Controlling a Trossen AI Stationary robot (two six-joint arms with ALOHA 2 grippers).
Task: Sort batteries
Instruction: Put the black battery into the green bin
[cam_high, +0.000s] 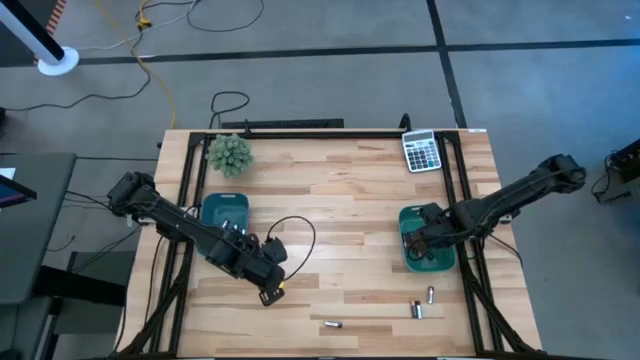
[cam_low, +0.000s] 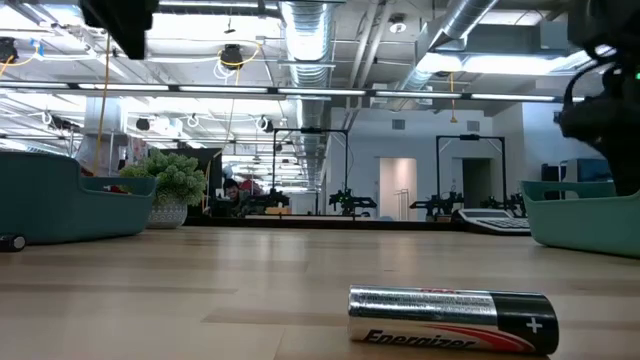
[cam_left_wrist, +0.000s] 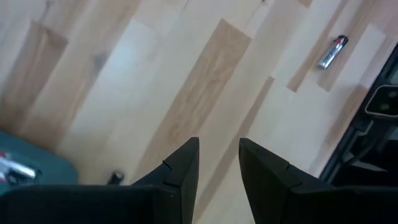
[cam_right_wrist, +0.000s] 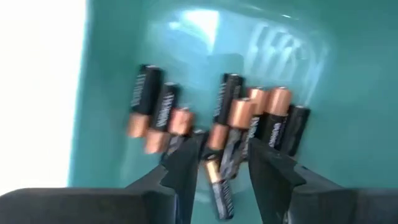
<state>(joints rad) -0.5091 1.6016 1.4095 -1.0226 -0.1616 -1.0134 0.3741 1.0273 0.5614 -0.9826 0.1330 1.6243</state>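
Battery between right jaws (apart), seemingly loose, over bin.

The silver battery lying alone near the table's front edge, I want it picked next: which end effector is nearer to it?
Left. The left end effector hangs well short of the silver battery, over bare wood; the right end effector is farther off, over the right teal plastic bin.

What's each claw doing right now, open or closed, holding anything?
Left claw: open, empty, above the light wooden table.
Right claw: open, over black-and-copper cylindrical batteries in the right teal plastic bin; holding nothing.
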